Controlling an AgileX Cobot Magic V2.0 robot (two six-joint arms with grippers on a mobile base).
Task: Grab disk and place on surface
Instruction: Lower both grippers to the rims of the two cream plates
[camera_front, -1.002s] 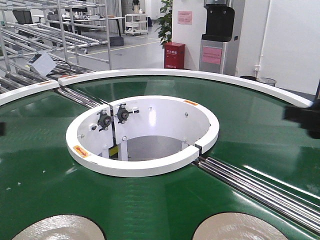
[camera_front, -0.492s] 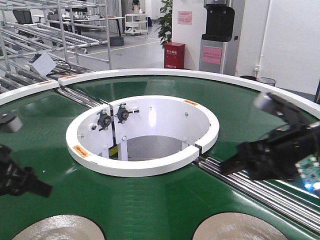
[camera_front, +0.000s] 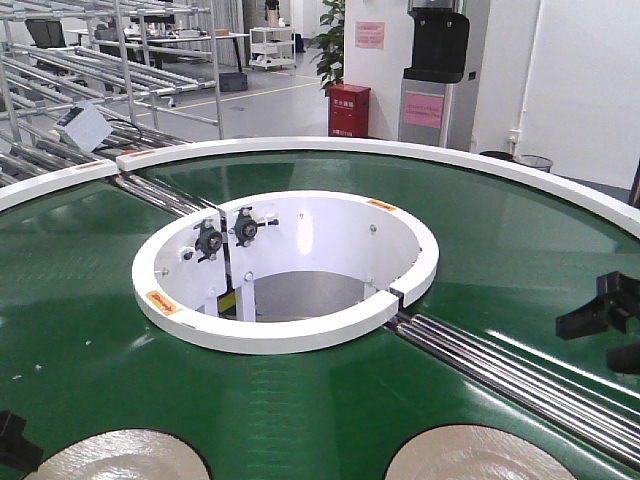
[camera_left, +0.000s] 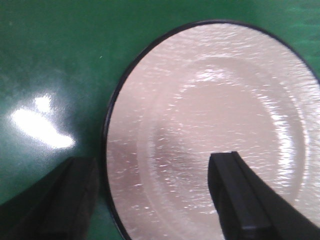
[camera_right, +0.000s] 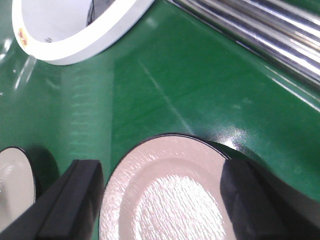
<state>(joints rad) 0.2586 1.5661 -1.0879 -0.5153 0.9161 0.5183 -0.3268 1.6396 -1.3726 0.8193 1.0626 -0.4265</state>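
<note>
now left gripper (camera_left: 155, 197) and right gripper (camera_right: 162, 200), jaws wide, over pale disks (camera_left: 210, 110) (camera_right: 165, 167)

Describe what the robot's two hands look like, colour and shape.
Both are plain matte black. The left hand and right hand each show two flat, blocky fingers with squared tips. No cables, markings or labels show on them in these views.

A: Finish of the belt (camera_front: 90, 330)?
B: Green, smooth and glossy, carrying bright patches of reflected light.
A: And the ring rim (camera_front: 290, 338) and rollers (camera_front: 500, 372)?
B: The rim is white, smooth and semi-gloss. The rollers are bright polished metal.
A: The disk (camera_left: 215, 115)?
B: Pale and finely grained, with a soft sheen and a thin dark edge.
A: The jaws of the left gripper (camera_left: 152, 162)?
B: Matt black, plastic-looking.
</note>
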